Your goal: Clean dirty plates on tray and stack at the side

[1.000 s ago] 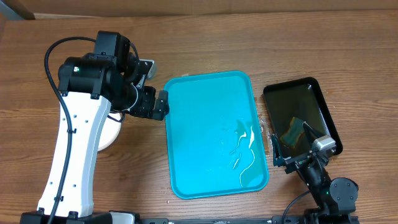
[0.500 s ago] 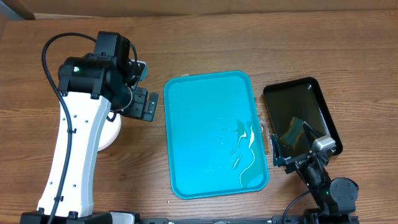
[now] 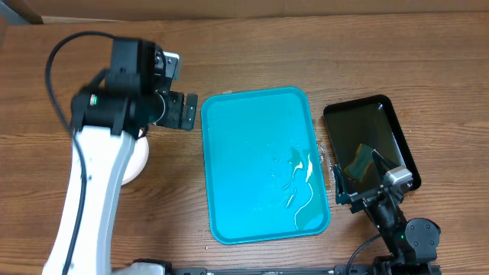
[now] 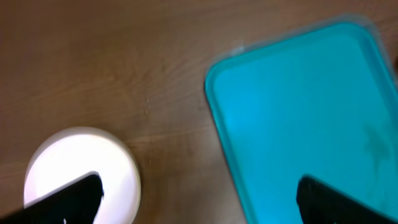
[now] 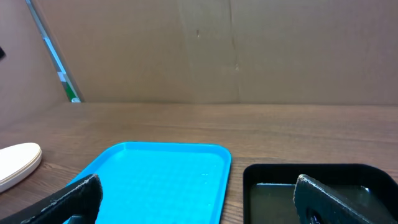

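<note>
The turquoise tray [image 3: 260, 164] lies mid-table with nothing on it but wet streaks near its front right; it also shows in the left wrist view [image 4: 298, 118] and the right wrist view [image 5: 155, 180]. A stack of white plates [image 3: 137, 162] sits on the table left of the tray, mostly hidden under my left arm; it shows in the left wrist view [image 4: 81, 165] and the right wrist view [image 5: 18, 163]. My left gripper [image 3: 182, 111] is open and empty, hovering beside the tray's far left corner. My right gripper [image 3: 365, 179] is open and empty at the front right.
A black tray [image 3: 370, 145] holding a dark sponge [image 3: 359, 162] stands right of the turquoise tray. A cardboard wall [image 5: 205, 50] rises behind the table's far edge.
My left gripper has drawn back from the tray's left rim and moved toward the far side, away from the plate stack. The right arm has not moved.
</note>
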You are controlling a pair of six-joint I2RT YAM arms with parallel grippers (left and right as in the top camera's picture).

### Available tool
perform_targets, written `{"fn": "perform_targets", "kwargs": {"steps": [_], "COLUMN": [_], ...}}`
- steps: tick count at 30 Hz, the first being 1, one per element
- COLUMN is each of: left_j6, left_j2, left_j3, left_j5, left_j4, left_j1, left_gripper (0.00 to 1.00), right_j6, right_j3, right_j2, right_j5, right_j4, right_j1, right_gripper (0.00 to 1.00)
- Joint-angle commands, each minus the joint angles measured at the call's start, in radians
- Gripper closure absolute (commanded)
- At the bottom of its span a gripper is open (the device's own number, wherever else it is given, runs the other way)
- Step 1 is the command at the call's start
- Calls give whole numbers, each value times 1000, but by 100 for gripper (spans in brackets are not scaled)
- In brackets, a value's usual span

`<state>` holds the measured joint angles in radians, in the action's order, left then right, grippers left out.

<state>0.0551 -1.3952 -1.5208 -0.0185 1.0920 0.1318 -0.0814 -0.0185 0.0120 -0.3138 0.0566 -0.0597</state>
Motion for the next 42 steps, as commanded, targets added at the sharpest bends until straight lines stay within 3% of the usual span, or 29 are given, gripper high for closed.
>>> {"fn": "perform_targets", "kwargs": {"steps": [1, 9, 17, 23, 27, 42], "left_j6": [-10, -5, -11, -11, -11, -43], "left_j2": [247, 735, 1113, 1311, 1393, 1392], "left_j3": [166, 658, 1076, 1287, 1368, 1516], "left_j5": [-15, 11, -39, -34, -33, -93], "left_j4": [-119, -571, -819, -933, -945, -1026], "left_j1": [5, -18, -21, -21, -24, -86], "left_gripper": [0, 0, 0, 0, 0, 0], "right_j6": [0, 0, 0, 0, 0, 0], "right_j3": [11, 11, 11, 11, 11, 11], "right_j2": [-8, -8, -8, -8, -8, -8], "right_j5": [6, 6, 6, 6, 6, 6], "right_j4": [-2, -2, -2, -2, -2, -2], "right_j1": [1, 1, 1, 1, 1, 1], "right_gripper": [0, 0, 0, 0, 0, 0]}}
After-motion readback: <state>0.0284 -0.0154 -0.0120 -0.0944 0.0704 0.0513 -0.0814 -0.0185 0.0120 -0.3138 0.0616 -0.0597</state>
